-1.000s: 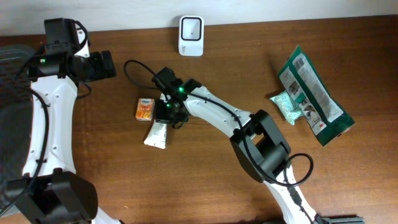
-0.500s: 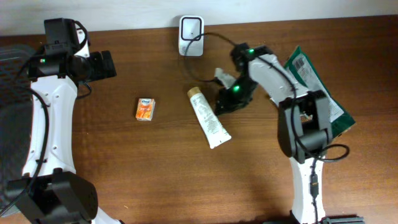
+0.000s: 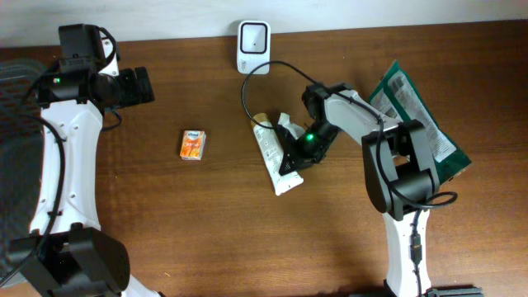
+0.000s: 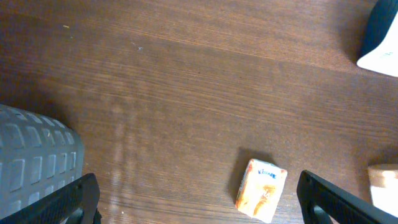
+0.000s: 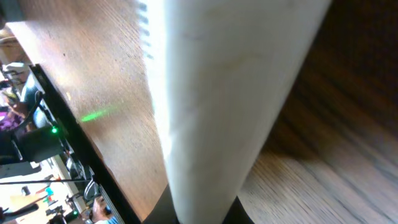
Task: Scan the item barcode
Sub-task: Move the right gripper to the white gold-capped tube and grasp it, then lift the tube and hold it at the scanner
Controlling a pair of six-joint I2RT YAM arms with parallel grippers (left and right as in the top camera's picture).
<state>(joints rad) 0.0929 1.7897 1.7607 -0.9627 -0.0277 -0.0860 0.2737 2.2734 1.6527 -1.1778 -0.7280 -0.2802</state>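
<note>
A white tube (image 3: 277, 162) with a tan cap lies slanted at the middle of the table. My right gripper (image 3: 294, 153) is shut on its lower half from the right side. The right wrist view is filled by the pale tube (image 5: 230, 87), pinched between the dark jaws of my right gripper (image 5: 199, 211) at the bottom edge. The white barcode scanner (image 3: 253, 47) stands at the back edge, beyond the tube. My left gripper (image 3: 137, 87) hovers open and empty at the far left; in its own view my left gripper (image 4: 199, 208) looks down on wood with an orange tissue pack on it.
An orange tissue pack (image 3: 193, 144) lies left of the tube, and shows again as the tissue pack (image 4: 261, 198) in the left wrist view. Two green packets (image 3: 417, 124) lie at the right. A black cable (image 3: 256, 74) loops between scanner and right arm.
The tube went from beside the orange pack to the table's middle. My right gripper let go, swung right, then came back onto the tube and shut on it. The left arm stayed still.
</note>
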